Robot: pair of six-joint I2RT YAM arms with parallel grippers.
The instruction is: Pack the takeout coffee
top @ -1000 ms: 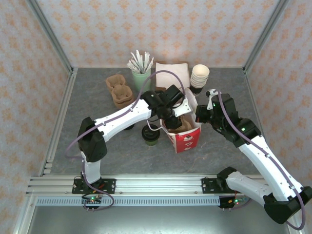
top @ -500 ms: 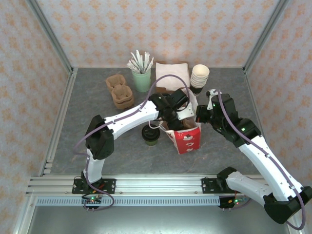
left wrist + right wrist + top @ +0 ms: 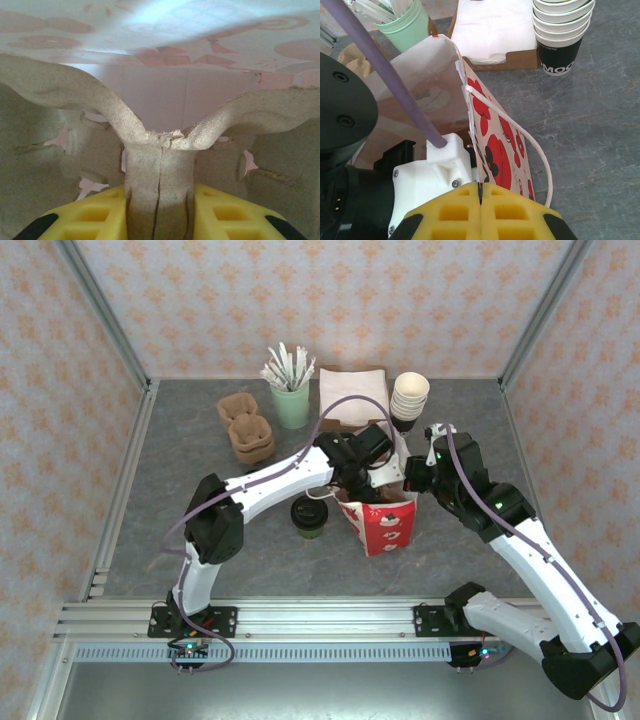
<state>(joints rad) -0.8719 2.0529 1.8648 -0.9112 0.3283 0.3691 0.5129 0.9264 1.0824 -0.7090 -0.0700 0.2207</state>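
Pinched ridge of pulp carrier [image 3: 65, 95] with left gripper [image 3: 160, 212] inside red-and-white bag [image 3: 385, 522]. Pressed jaws of right gripper [image 3: 480, 192] together on bag's right rim. Left takeout coffee [image 3: 309, 517] upright just left of bag, ungripped.

The bag [image 3: 385, 525] is red and white, while the takeout coffee [image 3: 309, 517] has dark olive-green sides under a black lid. The worktop [image 3: 180, 470] is grey and veined like stone. The walls [image 3: 330, 300] are peach with a repeating orange flower motif. A mint-green tumbler [image 3: 291, 408] holds white sticks [image 3: 288, 365]. The pulp carrier [image 3: 160, 160] is tan. The left pincer [image 3: 159, 215] and right pincer [image 3: 480, 197] are yellow.
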